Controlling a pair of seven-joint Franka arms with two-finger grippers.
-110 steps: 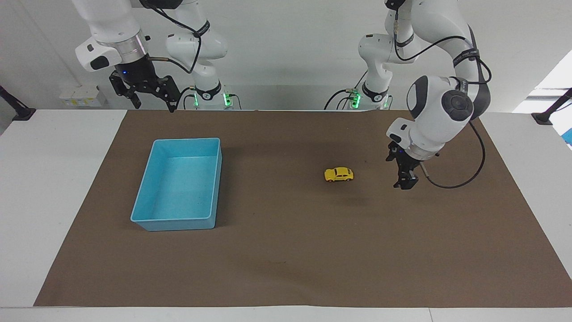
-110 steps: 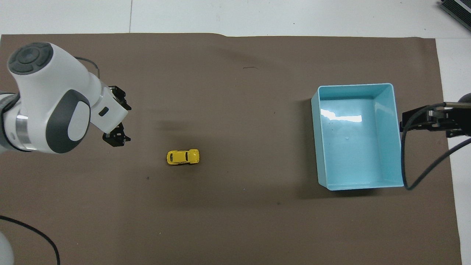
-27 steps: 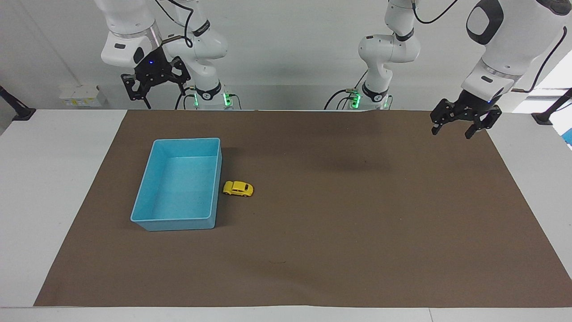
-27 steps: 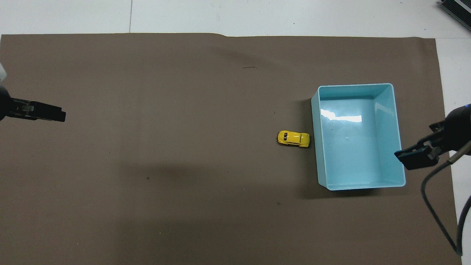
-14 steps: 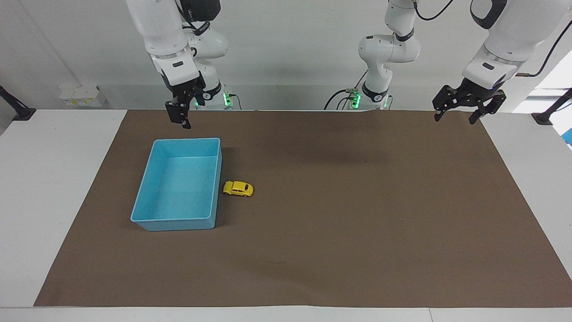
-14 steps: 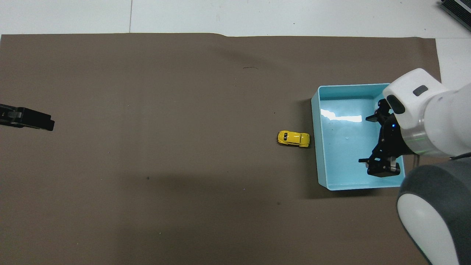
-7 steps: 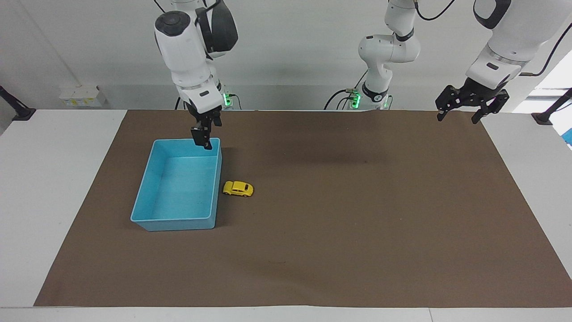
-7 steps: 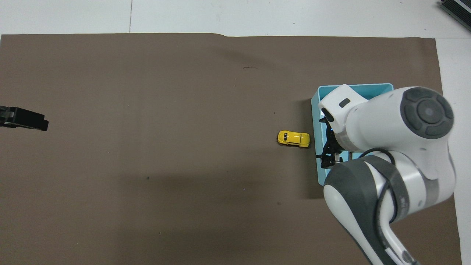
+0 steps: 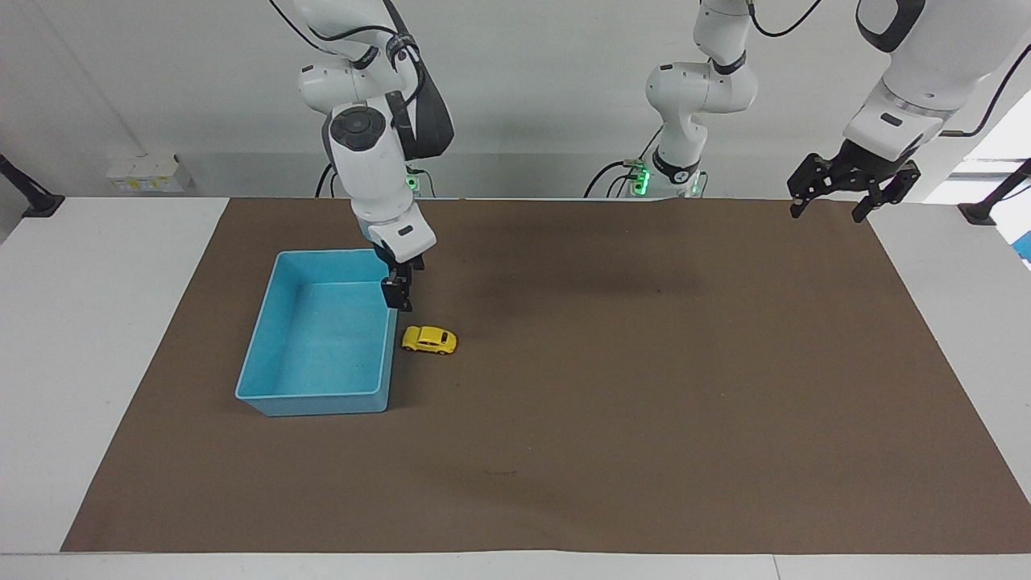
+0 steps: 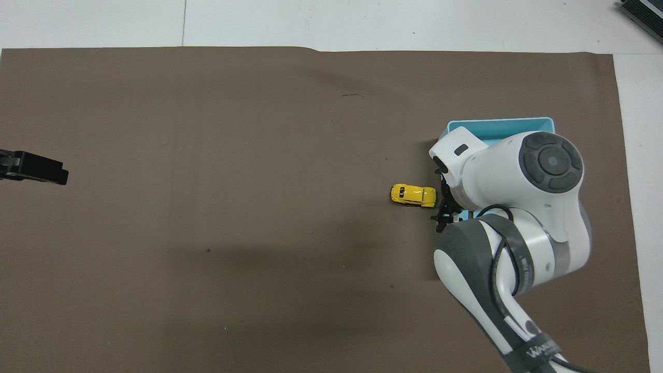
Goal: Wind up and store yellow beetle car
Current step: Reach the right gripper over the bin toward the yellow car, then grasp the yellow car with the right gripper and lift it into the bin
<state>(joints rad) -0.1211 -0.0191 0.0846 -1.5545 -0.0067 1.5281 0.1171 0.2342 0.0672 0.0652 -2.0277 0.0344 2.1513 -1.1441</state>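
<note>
Going across the facing view from its left edge, the blue bin (image 9: pixel 322 338) comes first, sitting on the brown mat (image 9: pixel 644 403) toward the right arm's end of the table, roughly midway between the robots' edge and the edge away from them. The right arm reaches down over the bin's wall on the car's side, and the right gripper (image 9: pixel 397 294) hangs above that rim, a little nearer the robots than the toy. It is turned edge-on to me, so I cannot tell how far its fingers are parted; it appears to hold nothing.

Next comes the yellow beetle car (image 9: pixel 429 340), on its wheels on the mat just beside the bin's outer wall, apparently just clear of it, lying broadside to the robots. From overhead the yellow beetle car (image 10: pixel 413 195) shows close to the black fingers.

Past the middle of the mat, the left gripper (image 9: pixel 846 185) waits in the air about midway between the robots' edge and the edge away from them, at the left arm's end, its fingers spread wide and empty.
</note>
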